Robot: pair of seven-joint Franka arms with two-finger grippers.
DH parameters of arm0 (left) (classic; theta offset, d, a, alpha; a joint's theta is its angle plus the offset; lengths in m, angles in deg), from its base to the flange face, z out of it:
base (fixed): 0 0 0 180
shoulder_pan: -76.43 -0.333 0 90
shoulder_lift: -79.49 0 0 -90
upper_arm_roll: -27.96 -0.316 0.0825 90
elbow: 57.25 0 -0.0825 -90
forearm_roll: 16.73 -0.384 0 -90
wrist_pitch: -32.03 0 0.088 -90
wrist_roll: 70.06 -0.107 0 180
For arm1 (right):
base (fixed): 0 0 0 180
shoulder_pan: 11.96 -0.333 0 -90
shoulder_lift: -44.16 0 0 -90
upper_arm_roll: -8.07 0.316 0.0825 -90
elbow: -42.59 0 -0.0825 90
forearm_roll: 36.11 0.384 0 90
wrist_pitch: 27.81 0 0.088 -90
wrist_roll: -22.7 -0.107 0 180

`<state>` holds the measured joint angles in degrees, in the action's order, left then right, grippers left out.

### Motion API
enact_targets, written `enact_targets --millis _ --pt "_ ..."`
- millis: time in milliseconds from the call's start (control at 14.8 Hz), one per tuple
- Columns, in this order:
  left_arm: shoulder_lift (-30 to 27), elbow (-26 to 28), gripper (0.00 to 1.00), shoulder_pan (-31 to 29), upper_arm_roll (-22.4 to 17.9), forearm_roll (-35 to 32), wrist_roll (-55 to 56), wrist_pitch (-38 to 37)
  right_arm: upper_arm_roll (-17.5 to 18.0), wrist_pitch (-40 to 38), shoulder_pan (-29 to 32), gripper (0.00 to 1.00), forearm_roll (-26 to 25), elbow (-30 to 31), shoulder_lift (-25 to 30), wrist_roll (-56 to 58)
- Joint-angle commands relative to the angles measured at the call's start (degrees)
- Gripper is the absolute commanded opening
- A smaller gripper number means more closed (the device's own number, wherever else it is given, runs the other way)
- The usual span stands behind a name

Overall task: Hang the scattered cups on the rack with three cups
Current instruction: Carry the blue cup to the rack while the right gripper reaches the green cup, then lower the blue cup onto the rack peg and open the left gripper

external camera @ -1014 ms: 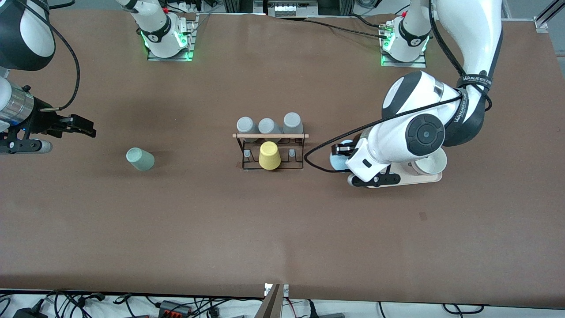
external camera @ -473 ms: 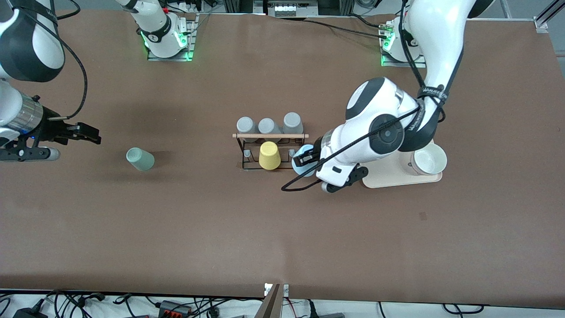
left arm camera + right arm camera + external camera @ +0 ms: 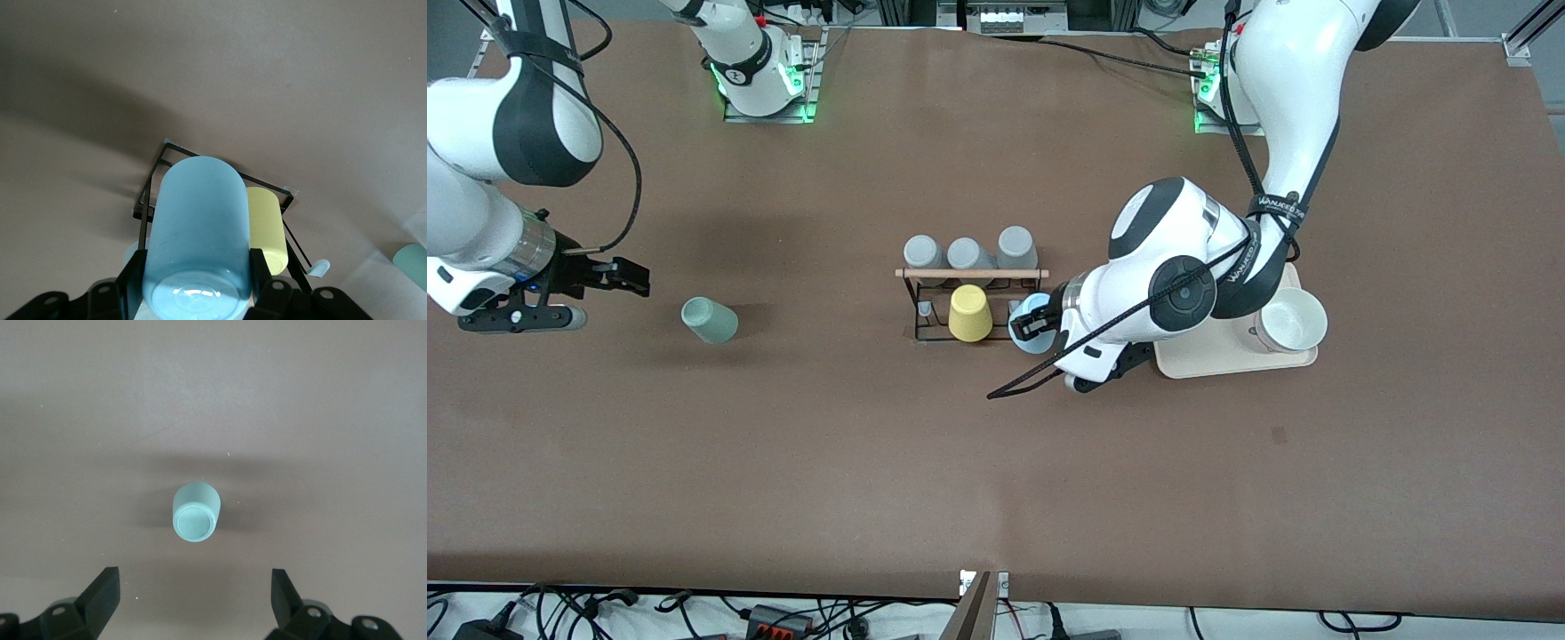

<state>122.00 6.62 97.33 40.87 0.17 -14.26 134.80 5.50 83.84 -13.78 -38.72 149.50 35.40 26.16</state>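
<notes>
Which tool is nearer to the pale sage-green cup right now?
Right. The right tool, open, hangs beside the pale sage-green cup toward the right arm's end. The left tool holds the light blue cup at the black wire rack.

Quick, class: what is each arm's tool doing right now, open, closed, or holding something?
Left tool: closed on the light blue cup, over the rack.
Right tool: open, holding nothing, beside the sage-green cup.

Bright, even overhead light. The matte brown table (image 3: 871, 462) shows no glare, only soft, broad arm shadows. The glossy light blue cup (image 3: 197, 240) carries a small highlight. All views sharp.
</notes>
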Motion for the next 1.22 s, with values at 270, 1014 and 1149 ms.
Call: enact_targets --millis 270,1014,1149 --pt "0.65 -0.07 0.05 1.7 -0.17 1.47 2.21 -1.26 -0.06 12.35 -1.17 1.0 -0.99 8.57 -2.13 -0.3" --pt "0.49 0.03 1.0 2.84 -0.96 -11.32 1.85 -0.55 -0.06 16.05 0.24 1.0 1.02 8.75 -10.66 -0.82" --pt "-3.29 0.2 1.0 -0.22 -1.05 -15.74 1.33 -0.82 -0.06 16.05 0.5 1.0 1.91 8.83 -11.19 -0.65"
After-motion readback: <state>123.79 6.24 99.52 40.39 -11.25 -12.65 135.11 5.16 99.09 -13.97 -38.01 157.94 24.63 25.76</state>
